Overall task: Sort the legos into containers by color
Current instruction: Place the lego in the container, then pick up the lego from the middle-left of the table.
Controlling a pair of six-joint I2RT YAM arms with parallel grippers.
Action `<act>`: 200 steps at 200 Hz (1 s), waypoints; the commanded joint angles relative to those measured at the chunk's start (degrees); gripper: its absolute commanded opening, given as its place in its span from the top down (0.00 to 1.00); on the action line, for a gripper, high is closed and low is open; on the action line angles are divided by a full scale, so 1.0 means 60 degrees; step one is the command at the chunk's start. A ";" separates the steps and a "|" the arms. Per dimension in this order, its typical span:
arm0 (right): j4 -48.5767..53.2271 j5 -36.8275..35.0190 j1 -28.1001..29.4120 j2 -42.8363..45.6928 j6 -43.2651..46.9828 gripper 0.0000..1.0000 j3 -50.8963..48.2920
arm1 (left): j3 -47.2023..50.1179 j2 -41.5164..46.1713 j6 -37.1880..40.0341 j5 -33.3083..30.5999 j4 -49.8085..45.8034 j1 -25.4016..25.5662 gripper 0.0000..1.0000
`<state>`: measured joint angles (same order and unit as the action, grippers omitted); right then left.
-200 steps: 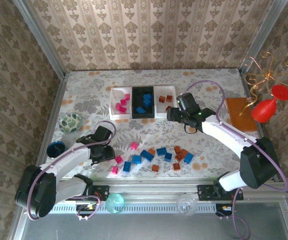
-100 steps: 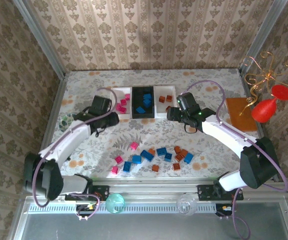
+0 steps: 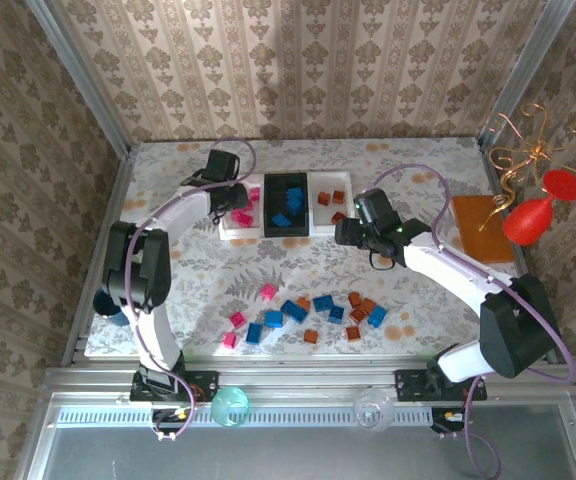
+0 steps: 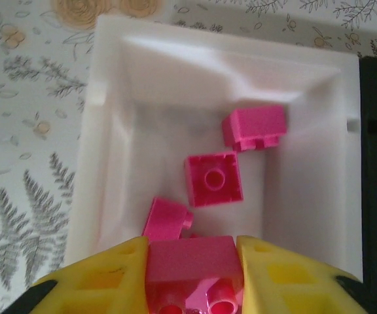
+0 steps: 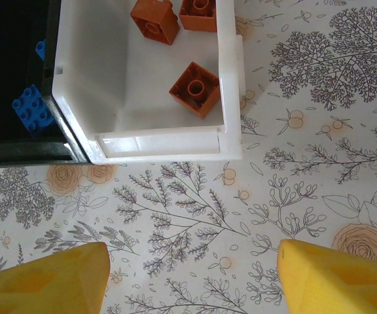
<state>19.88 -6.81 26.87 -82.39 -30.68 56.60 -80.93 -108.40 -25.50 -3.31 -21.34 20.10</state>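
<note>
Left jaws clamp a pink lego, swung over from the loose pile on the bench to above the left white tray; release seems next. Right jaws hang open beside the right white tray.

- The left arm stretches from its base at the table's near edge out to the far-left part, forearm angled to the right
- The left gripper points downward, its yellow fingers clamped on either side of a pink lego
- The right arm bends from the near-right corner in toward the table's middle
- The right gripper faces down, its yellow fingers spread wide apart with nothing between them
</note>
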 commanded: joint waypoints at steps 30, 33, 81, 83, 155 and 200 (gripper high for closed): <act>0.0203 -0.0081 -0.0040 0.0393 -0.0186 0.30 -0.0083 | -0.0389 0.0223 0.0040 0.0110 -0.0203 0.0024 0.38; 0.0203 -0.0081 -0.0040 0.0391 -0.0177 0.30 -0.0087 | -0.0321 0.0325 0.0024 0.0134 -0.0174 0.0035 0.37; 0.0067 0.0290 -0.0040 0.0670 -0.0149 0.29 -0.0123 | 0.1680 0.2495 -0.0424 0.1196 0.0415 0.0540 0.30; 0.0070 0.0327 -0.0040 0.0688 -0.0147 0.29 -0.0118 | 0.1769 0.2594 -0.0424 0.1237 0.0409 0.0611 0.30; -0.0448 0.1910 0.0305 0.0736 0.0544 0.25 -0.0381 | 0.4876 0.4942 -0.0115 0.2207 -0.1070 0.2478 0.26; -0.0378 0.1742 0.0554 0.0711 0.0703 0.24 -0.0386 | 0.5690 0.4948 -0.0130 0.1879 -0.1285 0.3228 0.26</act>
<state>18.02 2.74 29.78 -79.00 -28.01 54.76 -48.18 -79.00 -26.74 7.90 -27.59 37.82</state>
